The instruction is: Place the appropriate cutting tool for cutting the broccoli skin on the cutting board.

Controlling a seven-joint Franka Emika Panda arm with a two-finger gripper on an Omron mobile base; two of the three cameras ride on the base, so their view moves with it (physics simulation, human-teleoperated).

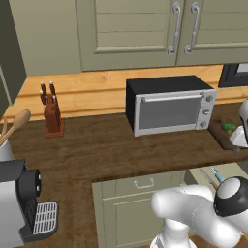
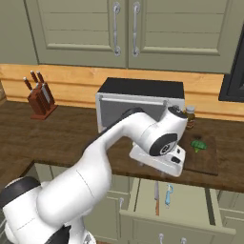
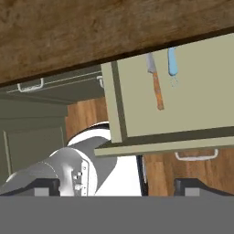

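Note:
The cutting tool (image 3: 155, 87), a small light-blue-handled peeler, lies in the open drawer beside a thin knife with a grey blade and a brownish handle. In the right base view the cutting tool (image 2: 156, 198) lies lengthwise in the drawer. The broccoli (image 2: 198, 145) sits on the dark cutting board (image 2: 205, 159) on the counter above the drawer. My gripper (image 3: 119, 188) hangs above the drawer's left part, near the counter's front edge, open with nothing between its fingers. Its hand (image 2: 162, 159) is left of the board.
A toaster oven (image 2: 140, 102) stands on the counter right behind the hand. A knife block (image 2: 39, 99) is at the back left. A coffee machine (image 1: 19, 208) and a wooden spoon (image 1: 17, 123) sit at the far left. Cabinet doors (image 2: 124, 28) hang above.

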